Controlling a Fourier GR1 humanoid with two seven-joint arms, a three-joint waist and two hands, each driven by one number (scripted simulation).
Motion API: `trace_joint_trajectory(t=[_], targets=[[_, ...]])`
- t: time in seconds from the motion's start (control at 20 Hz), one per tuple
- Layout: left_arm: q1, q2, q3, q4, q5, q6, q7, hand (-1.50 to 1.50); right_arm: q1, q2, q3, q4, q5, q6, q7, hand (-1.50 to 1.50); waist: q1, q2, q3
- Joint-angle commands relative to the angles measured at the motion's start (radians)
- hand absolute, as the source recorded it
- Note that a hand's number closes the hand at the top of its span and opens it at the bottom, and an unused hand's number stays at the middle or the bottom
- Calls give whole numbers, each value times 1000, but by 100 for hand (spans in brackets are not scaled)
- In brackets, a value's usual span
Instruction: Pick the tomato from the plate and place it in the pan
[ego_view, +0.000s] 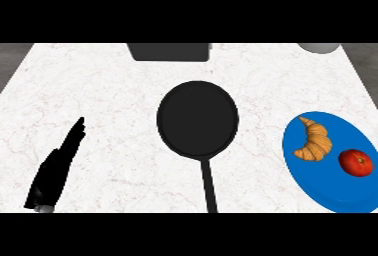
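A white marbled table (111, 90) is seen from steeply above. Near its middle a black pan (197, 119) is laid flat, its round bowl bare inside and its thin handle (209, 185) drawn straight down toward the lower edge of the view.

At the right a blue plate (325, 192) is set, partly cut off by the frame's right side. Two things are carried on it: a golden croissant (314, 140) on the upper left part, and just beside it, lower and to the right, the red tomato (355, 162) — the two are close but apart. The tomato is thus still on the plate, well apart from the pan.

At the lower left the left robot hand (57, 167) is shown edge-on, its black fingers held straight and pointed up and to the right; nothing is held in it, and it is kept near the edge, well away from pan and plate. The right robot hand is not shown.

Along the far edge a dark grey box-like object (170, 51) and, at the right corner, part of a pale round object (320, 47) are cut by the frame — what they are cannot be told.
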Motion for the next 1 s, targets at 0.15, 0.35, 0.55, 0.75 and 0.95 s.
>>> trace_joint_trajectory(t=[0.15,0.35,0.55,0.75,0.95], targets=[[-16,-5,42,-21,-4,-47,44,0,-160,20,96,-10,48,99,185,-150,-1,1,0],[27,23,73,-29,3,-80,-3,0,-283,2,123,77,8,209,306,-150,12,2,0],[21,-4,93,8,-9,-95,-31,0,-342,73,188,56,63,229,377,-150,3,1,0],[-21,-60,76,67,-29,-87,-45,0,-374,115,274,78,137,278,407,-150,1,2,0],[-14,-85,54,39,-82,-55,0,0,-473,112,279,112,90,396,563,-150,0,1,0]])
